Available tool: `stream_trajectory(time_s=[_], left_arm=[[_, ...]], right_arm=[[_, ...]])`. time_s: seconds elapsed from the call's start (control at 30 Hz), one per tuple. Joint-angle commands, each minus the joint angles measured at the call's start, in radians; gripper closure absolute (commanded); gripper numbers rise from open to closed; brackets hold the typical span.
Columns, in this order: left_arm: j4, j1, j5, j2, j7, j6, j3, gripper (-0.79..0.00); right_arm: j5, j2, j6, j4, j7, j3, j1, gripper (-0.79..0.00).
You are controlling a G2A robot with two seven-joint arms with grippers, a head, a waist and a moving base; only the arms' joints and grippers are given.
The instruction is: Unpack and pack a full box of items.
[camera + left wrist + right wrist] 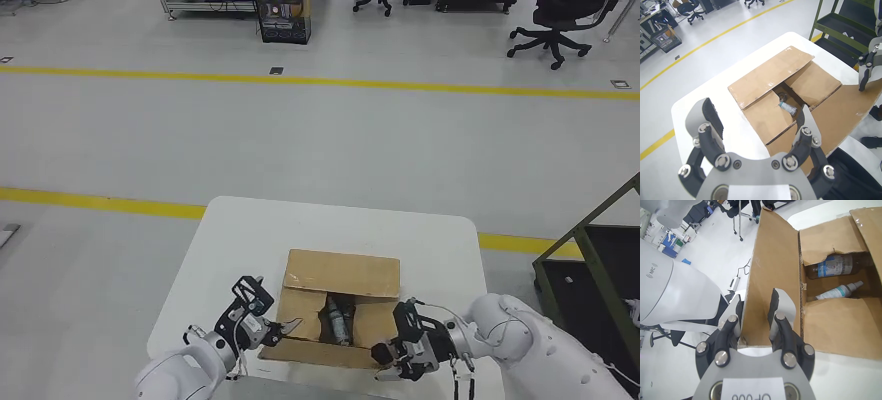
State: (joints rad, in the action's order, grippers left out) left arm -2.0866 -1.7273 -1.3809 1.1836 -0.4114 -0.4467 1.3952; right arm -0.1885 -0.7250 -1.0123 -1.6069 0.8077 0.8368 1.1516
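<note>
A cardboard box point(340, 275) sits on a white table point(240, 240), its top flaps partly folded back. The right gripper point(757, 313) is partly open around the box's long near flap point(772, 256) at the box's right near corner, with one finger on the flap's inner side and the other behind the cardboard. The left gripper point(755, 115) hovers over the box's left near corner, its jaws spread wide and holding nothing. Inside the box, in the gap between the flaps, lie a brown bottle point(832, 266) and a small white bottle point(838, 291) — both on their sides.
</note>
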Motion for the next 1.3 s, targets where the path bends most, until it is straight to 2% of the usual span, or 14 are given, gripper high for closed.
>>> stream_trajectory(time_s=[0.0, 0.1, 0.2, 0.23, 0.33, 0.37, 0.47, 0.57, 0.63, 0.67, 0.73, 0.77, 0.97, 1.27], left_arm=[[-0.001, -0.008, -0.004, -0.002, -0.007, -0.014, -0.009, -0.785], [0.001, -0.018, -0.015, -0.005, -0.012, -0.032, -0.020, -0.785], [0.005, -0.023, -0.026, -0.007, -0.015, -0.042, -0.027, -0.785], [0.008, -0.024, -0.029, -0.008, -0.016, -0.046, -0.029, -0.785], [0.012, -0.025, -0.039, -0.011, -0.020, -0.059, -0.033, -0.785], [0.013, -0.026, -0.040, -0.012, -0.021, -0.061, -0.033, -0.785], [0.013, -0.029, -0.042, -0.014, -0.023, -0.066, -0.033, -0.785], [0.013, -0.035, -0.038, -0.017, -0.025, -0.064, -0.030, -0.785], [0.011, -0.040, -0.029, -0.018, -0.028, -0.065, -0.028, -0.785], [0.010, -0.044, -0.024, -0.019, -0.028, -0.069, -0.027, -0.785], [0.007, -0.049, -0.023, -0.021, -0.031, -0.075, -0.022, -0.785], [0.006, -0.051, -0.024, -0.023, -0.030, -0.078, -0.020, -0.785], [0.003, -0.067, -0.034, -0.029, -0.024, -0.091, -0.008, -0.785], [-0.001, -0.077, -0.037, -0.036, -0.014, -0.088, -0.004, -0.785]], right_arm=[[0.017, 0.002, 0.000, 0.009, -0.001, -0.014, -0.011, -0.456], [0.037, 0.005, 0.000, 0.019, -0.014, -0.027, -0.021, -0.474], [0.049, 0.010, 0.000, 0.026, -0.043, -0.025, -0.026, -0.579], [0.052, 0.012, 0.000, 0.027, -0.054, -0.024, -0.024, -0.640], [0.059, 0.020, 0.000, 0.030, -0.082, -0.017, -0.020, -0.613], [0.060, 0.022, 0.000, 0.031, -0.095, -0.014, -0.018, -0.656], [0.059, 0.031, 0.000, 0.018, -0.140, 0.000, -0.009, -0.665], [0.065, 0.043, 0.000, 0.024, -0.196, 0.027, 0.009, -0.536], [0.067, 0.050, 0.000, 0.025, -0.241, 0.044, 0.023, -0.379], [0.071, 0.053, 0.000, 0.030, -0.267, 0.053, 0.031, -0.345], [0.068, 0.058, 0.000, 0.041, -0.310, 0.068, 0.046, -0.179], [0.075, 0.060, 0.000, 0.053, -0.340, 0.075, 0.055, -0.022], [0.091, 0.045, 0.000, 0.118, -0.386, 0.035, 0.060, 0.000], [0.130, -0.037, 0.000, 0.216, -0.261, -0.162, -0.058, 0.000]])
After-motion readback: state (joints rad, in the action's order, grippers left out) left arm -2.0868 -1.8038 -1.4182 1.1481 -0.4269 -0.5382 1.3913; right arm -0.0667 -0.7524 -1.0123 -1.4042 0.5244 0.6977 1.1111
